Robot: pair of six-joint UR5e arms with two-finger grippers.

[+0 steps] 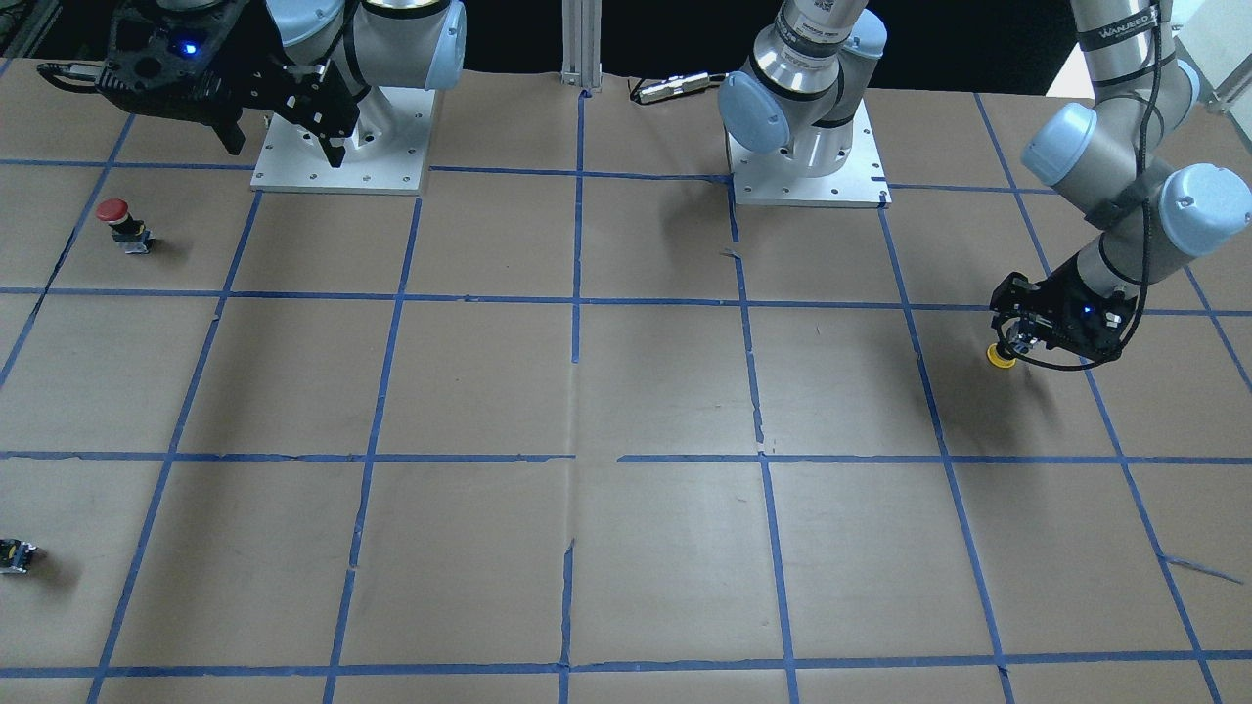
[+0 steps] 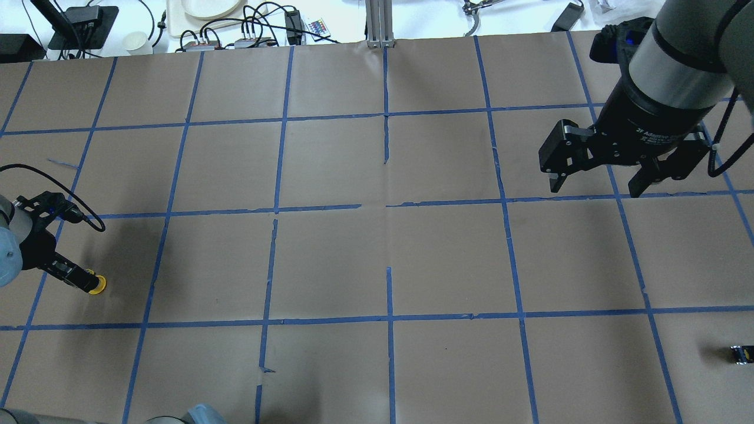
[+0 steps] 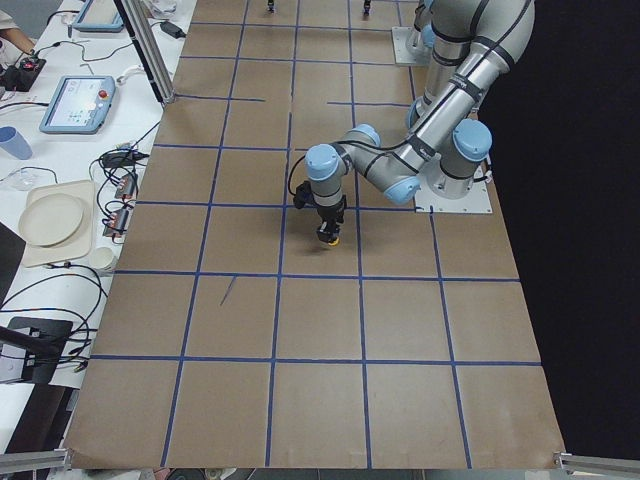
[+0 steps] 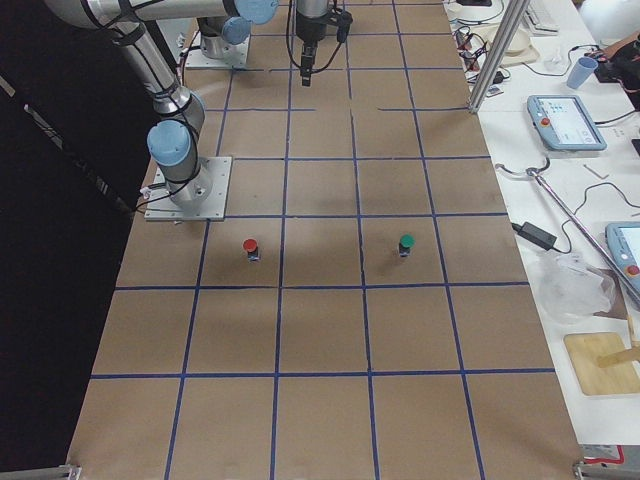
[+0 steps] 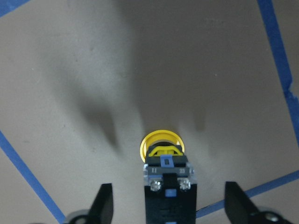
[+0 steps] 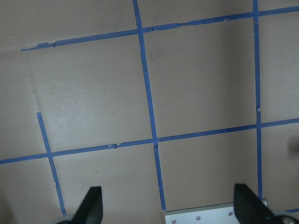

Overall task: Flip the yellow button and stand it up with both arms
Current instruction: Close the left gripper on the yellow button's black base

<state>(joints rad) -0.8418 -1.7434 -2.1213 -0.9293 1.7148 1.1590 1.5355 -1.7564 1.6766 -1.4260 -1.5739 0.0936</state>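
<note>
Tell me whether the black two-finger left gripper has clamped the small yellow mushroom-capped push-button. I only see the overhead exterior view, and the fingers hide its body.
Observer: Not clamped. The left wrist view shows the left gripper open, its fingers standing clear of the yellow mushroom-capped push-button on both sides.
Operator: Which end faces the gripper?
Observer: The black and silver block body. The yellow cap points away and appears to rest on the brown paper.
Operator: How is the gripper angled?
Observer: In the exterior left view it points roughly straight down over the button.
</note>
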